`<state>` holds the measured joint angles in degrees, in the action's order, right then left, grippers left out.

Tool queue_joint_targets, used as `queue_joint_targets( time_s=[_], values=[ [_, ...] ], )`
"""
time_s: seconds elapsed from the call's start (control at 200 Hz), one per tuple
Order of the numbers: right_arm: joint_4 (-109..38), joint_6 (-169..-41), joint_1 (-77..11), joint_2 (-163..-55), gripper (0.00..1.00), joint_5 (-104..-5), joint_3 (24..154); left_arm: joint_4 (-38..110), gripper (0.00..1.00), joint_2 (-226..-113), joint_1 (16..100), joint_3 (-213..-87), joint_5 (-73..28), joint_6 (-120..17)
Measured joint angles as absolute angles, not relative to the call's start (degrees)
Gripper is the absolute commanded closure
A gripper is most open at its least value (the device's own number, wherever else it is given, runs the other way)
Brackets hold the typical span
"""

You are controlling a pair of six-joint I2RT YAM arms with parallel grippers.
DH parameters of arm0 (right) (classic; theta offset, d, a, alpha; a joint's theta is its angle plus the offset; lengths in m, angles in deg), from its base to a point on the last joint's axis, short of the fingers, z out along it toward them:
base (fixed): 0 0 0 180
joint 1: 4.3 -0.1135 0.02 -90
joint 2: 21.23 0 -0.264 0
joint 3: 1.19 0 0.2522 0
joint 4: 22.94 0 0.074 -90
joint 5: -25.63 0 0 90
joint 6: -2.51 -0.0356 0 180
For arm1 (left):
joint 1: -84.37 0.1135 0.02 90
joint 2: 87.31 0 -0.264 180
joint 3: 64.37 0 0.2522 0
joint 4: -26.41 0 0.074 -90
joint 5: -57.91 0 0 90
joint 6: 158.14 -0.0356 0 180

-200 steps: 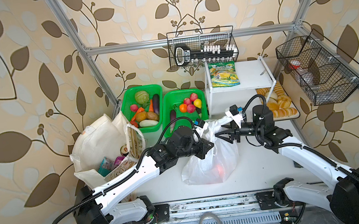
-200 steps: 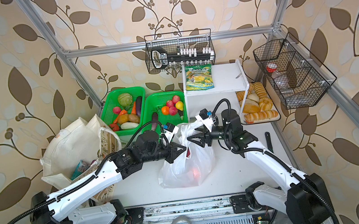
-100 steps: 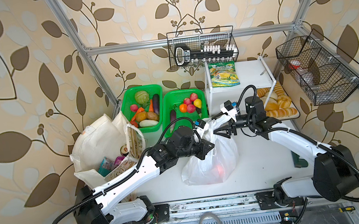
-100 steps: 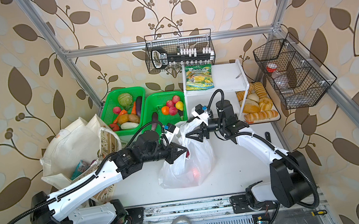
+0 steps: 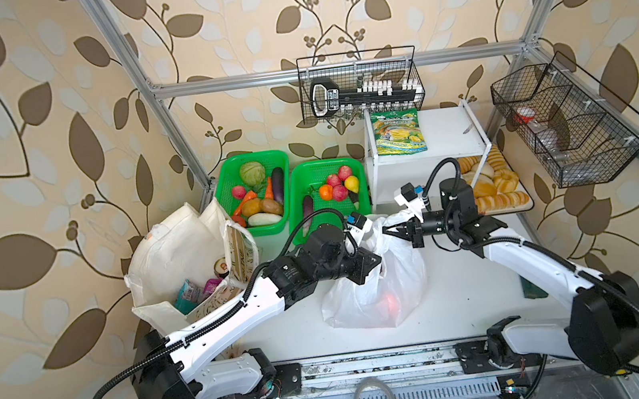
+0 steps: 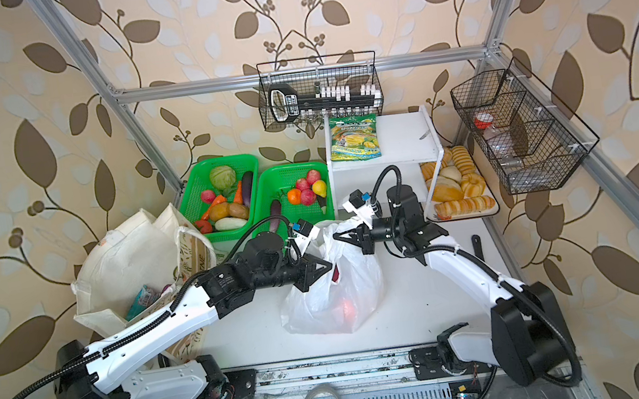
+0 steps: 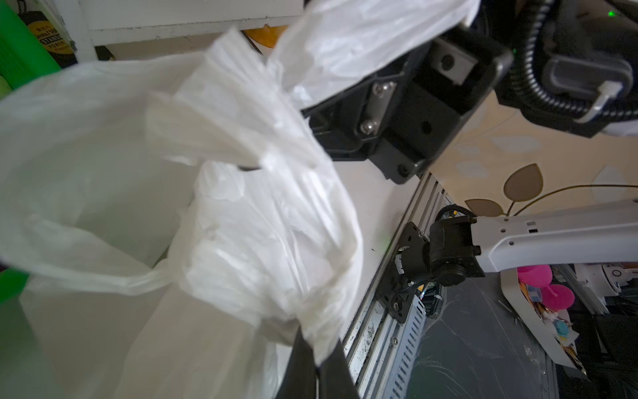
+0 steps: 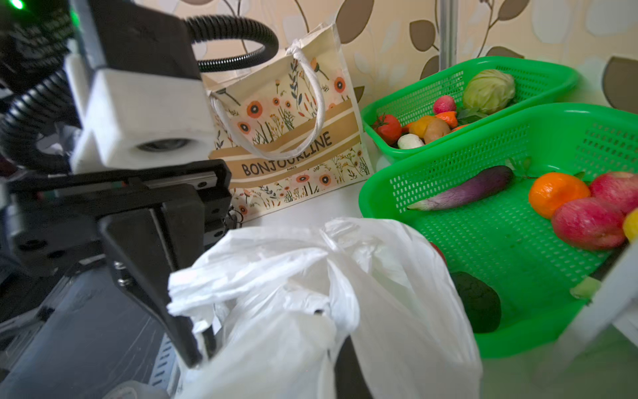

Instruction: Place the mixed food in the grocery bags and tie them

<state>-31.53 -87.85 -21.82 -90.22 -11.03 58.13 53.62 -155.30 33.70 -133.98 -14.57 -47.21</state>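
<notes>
The white plastic carrier bag (image 5: pixel 376 293) (image 6: pixel 334 295) stands mid-table, and a red apple (image 5: pixel 390 302) shows faintly through its side. My left gripper (image 5: pixel 376 262) (image 7: pixel 317 366) is shut on one bunched handle of it. My right gripper (image 5: pixel 387 230) (image 8: pixel 331 359) meets it from the other side, shut on the bag's other handle, with film draped over its fingers. The cream cloth tote (image 5: pixel 174 253) (image 8: pixel 286 138) stands open at the left, holding a blue pouch (image 5: pixel 187 293), a purple packet (image 5: pixel 211 284) and a small can (image 5: pixel 221 267).
Two green baskets (image 5: pixel 254 192) (image 5: pixel 327 195) of toy produce stand behind the bags. A white shelf (image 5: pixel 448 137) carries a green-yellow pouch (image 5: pixel 400 137), with a bread tray (image 5: pixel 492 186) beside it. Wire baskets (image 5: pixel 359 86) (image 5: pixel 563 122) hang on the frame.
My right gripper stood open at the bag's top; it has closed on the handle. The left gripper has kept its hold without moving.
</notes>
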Motion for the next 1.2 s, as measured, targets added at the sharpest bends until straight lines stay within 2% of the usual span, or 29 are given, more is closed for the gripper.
queue_joint_targets(
  time_s=[0.21,0.365,0.515,0.63,0.77,0.97,1.2],
  values=[
    [-28.95,-103.74,-22.5,-75.8,1.0,-24.12,51.53,54.08,1.0,-155.32,33.7,-138.29,-14.57,-47.3],
    [-31.25,-113.32,-27.83,-67.51,1.0,-36.53,49.54,54.04,1.0,-155.34,33.7,-139.75,-14.59,-47.86],
    [-34.11,-119.44,-29.28,-64.69,1.0,-45.28,46.65,53.78,0.99,-156.78,33.68,-139.86,-14.51,-47.69],
    [-35.64,-121.86,-29.23,-65.74,1.0,-47.46,45.12,51.72,0.99,-157.94,33.65,-138.29,-14.53,-45.94],
    [-36.25,-122.06,-27.44,-67.71,0.83,-44.56,45.01,50.61,0.98,-158.66,32.58,-136.65,-14.57,-44.1],
    [-35.57,-118.45,-23.07,-69.72,0.5,-35.13,44.93,49.56,0.98,-159.93,29.87,-136.63,-14.62,-42.81],
    [-36.21,-114.43,-20.49,-69.74,0.37,-27.27,44.9,48.69,0.96,-160.5,28.41,-135.49,-16.15,-41.9]
  ],
)
